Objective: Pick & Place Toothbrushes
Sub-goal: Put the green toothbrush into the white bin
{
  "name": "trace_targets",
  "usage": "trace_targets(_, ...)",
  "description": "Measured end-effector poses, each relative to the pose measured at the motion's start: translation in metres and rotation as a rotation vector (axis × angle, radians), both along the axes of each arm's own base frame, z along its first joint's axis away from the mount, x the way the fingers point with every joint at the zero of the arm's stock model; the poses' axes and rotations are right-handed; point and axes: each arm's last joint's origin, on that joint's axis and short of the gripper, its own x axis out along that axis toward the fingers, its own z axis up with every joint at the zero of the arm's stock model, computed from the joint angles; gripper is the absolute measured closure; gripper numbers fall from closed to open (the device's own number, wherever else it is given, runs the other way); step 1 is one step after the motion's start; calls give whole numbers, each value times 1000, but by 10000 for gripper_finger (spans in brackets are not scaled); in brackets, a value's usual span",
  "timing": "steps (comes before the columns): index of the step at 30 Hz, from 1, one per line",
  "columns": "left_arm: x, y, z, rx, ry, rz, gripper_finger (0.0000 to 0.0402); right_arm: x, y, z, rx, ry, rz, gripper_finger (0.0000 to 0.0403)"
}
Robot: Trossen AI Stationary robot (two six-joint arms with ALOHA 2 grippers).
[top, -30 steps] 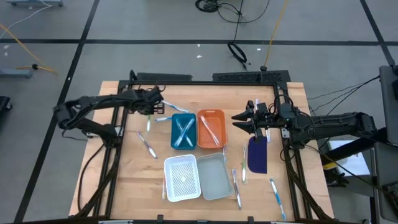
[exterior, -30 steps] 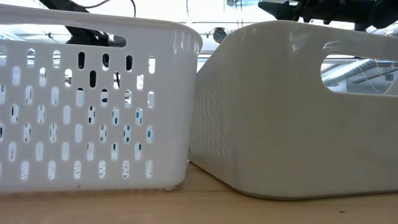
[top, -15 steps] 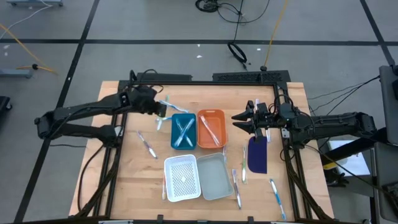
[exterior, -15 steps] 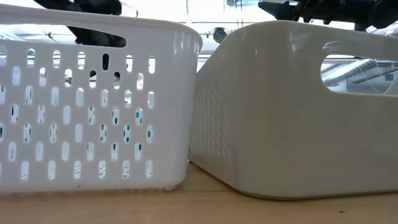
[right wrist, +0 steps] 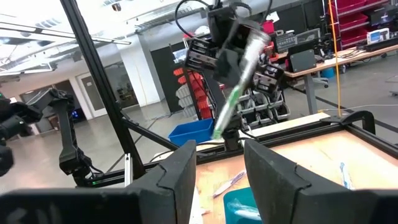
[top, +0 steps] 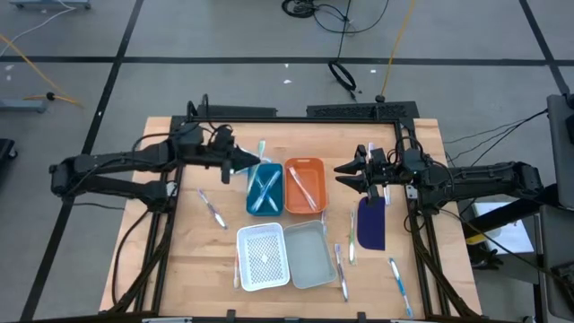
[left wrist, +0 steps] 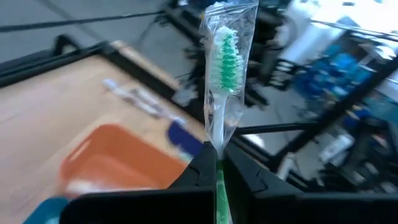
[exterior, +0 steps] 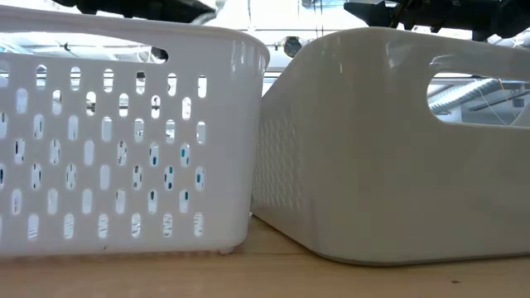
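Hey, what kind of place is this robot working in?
Probably a robotics lab or workshop: a wooden table with a black frame stands on a grey tiled floor, cables trail across it, and shelves of red bins and work desks fill the room behind.

No writing, label, brand, number or sign can be read in any of the views. The clear wrapper (left wrist: 227, 68) around the green-bristled toothbrush shows no print that can be made out, the baskets (exterior: 124, 141) on the bench are plain, and the shelves and boxes in the room behind are too indistinct to show any lettering.
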Motion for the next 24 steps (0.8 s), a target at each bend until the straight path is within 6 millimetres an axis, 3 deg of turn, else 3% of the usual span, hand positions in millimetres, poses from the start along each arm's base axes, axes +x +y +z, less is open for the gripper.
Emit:
trace_targets(13,4,-23,17,122,-191,-250,399,0,0,0,-1,0,1,275)
trace_targets(24,5,-31,21,91,-222,-259,398,0,0,0,4,0,1,275)
